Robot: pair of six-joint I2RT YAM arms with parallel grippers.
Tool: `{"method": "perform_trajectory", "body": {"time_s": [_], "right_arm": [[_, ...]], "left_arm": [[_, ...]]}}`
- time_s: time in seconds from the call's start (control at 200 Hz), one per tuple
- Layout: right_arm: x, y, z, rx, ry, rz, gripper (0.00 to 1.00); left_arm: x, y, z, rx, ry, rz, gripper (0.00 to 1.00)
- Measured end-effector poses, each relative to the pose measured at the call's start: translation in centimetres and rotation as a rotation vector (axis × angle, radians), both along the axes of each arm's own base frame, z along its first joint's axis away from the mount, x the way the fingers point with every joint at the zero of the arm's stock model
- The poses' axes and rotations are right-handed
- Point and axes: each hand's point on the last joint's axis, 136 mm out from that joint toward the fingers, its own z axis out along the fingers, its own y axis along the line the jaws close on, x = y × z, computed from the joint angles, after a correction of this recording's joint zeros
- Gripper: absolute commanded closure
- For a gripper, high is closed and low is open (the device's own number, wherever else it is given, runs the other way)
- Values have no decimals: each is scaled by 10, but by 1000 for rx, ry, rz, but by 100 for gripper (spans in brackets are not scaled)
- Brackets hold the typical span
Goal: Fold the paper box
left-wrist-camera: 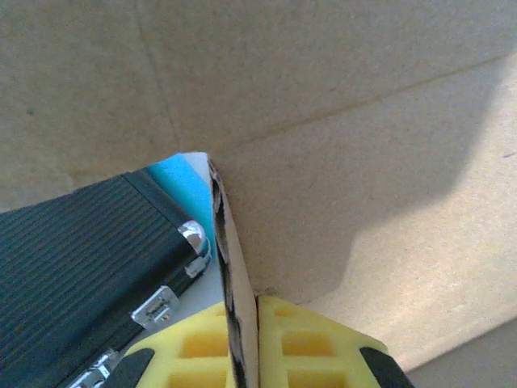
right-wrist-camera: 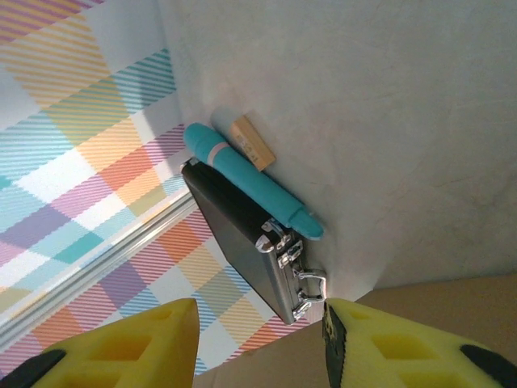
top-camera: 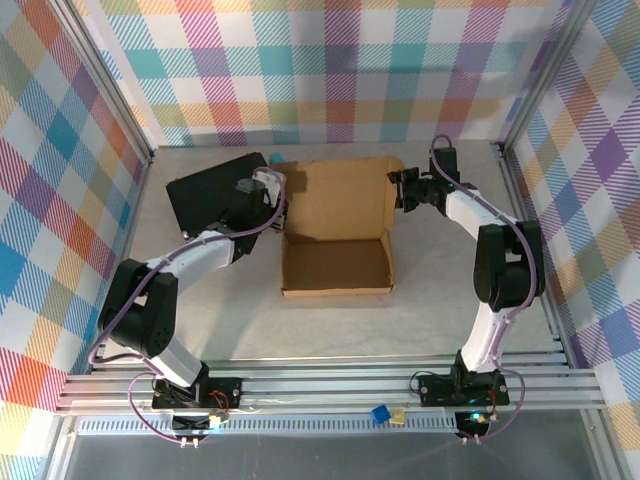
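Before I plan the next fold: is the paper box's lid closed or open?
Open. The paper box shows its bare inside floor, and the lid panel sits beyond it, not over it.

Illumination is bright, diffuse and even, coming from above. In the top view, shadows around the paper box (top-camera: 335,265) are faint and soft-edged. In the left wrist view, a broad soft shadow crosses the box's cardboard, with a brighter patch at lower right. In the right wrist view, the table (right-wrist-camera: 388,121) beyond the box is nearly washed out, and the close foreground is soft.
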Motion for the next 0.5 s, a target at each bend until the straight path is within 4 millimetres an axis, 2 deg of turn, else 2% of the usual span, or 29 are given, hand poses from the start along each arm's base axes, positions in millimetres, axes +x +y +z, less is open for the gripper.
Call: {"method": "perform_trajectory", "body": {"time_s": [0.105,0.215,0.5], "right_arm": [[-3,1,16,-25,-82,29,64],[-14,2,21,-52,-135,66,67],[-46,-1,-3,-120,-162,141,67]], "left_arm": [[8,0,3,-3,-17,47,100],[14,0,2,-11,-22,90,100],[20,3,1,-46,-41,178,100]]}}
